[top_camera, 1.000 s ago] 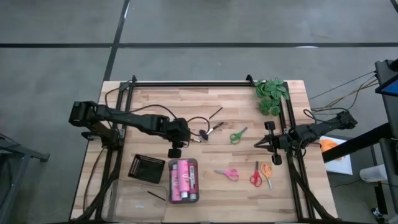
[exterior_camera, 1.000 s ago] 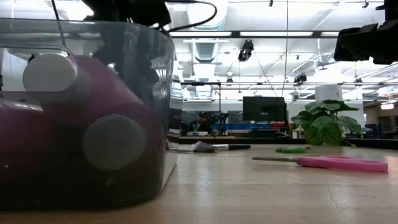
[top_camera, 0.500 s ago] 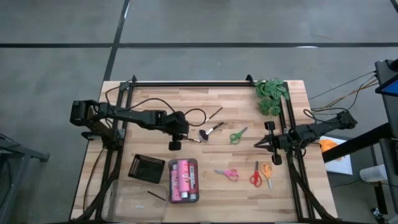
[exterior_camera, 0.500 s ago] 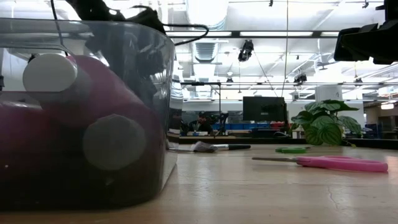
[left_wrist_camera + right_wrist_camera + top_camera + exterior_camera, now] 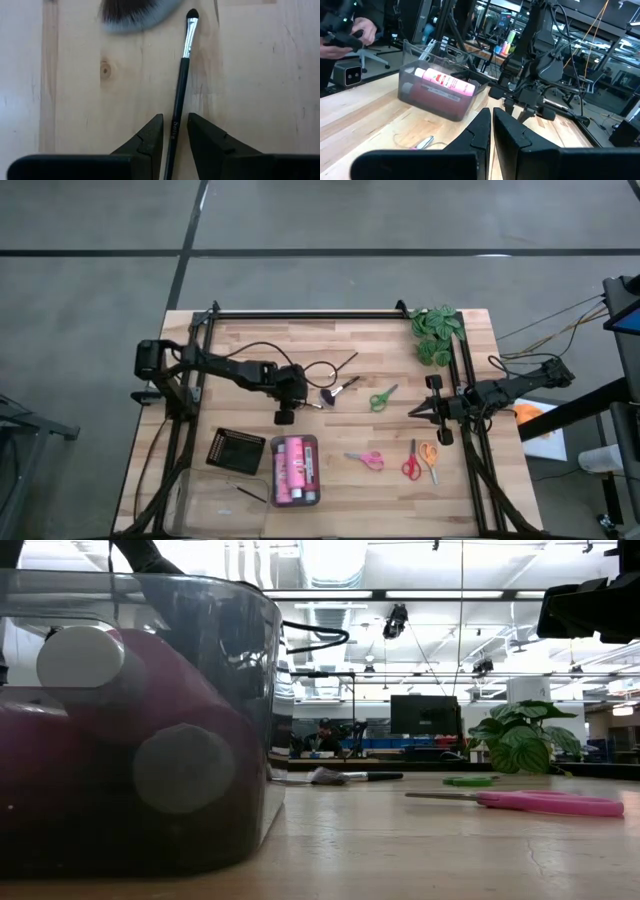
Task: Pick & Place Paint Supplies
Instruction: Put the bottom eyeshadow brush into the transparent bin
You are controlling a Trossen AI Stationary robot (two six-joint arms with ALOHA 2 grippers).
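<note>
High view: the left gripper (image 5: pixel 285 412) was over the table's middle-left, just left of the fluffy brush (image 5: pixel 331 393); its jaw state could not be read from above; the right gripper (image 5: pixel 418 411) waited at the right edge, near the plant (image 5: pixel 435 332). Three paint bottles (image 5: pixel 293 471) lay in the clear tray (image 5: pixel 296 500) at the near side; green scissors (image 5: pixel 381 397) lay right of the fluffy brush; pink scissors (image 5: pixel 366 460), red scissors (image 5: pixel 410 465) and orange scissors (image 5: pixel 429 455) lay near-right.

Low view: the tray wall filled the left half, bottles blurred behind it; the pink scissors showed on the right; both grippers were largely cut off.

Left wrist view: the fingers (image 5: pixel 150 140) stood narrowly apart, straddling the handle of a thin brush (image 5: pixel 180 80) lying flat on the wood; contact could not be confirmed; only the fluffy brush's bristles showed, cut off at the frame edge.

Right wrist view: the right gripper's fingers (image 5: pixel 481 127) were closed together, holding nothing; a person's hand (image 5: pixel 357 27) showed beyond the table.
</note>
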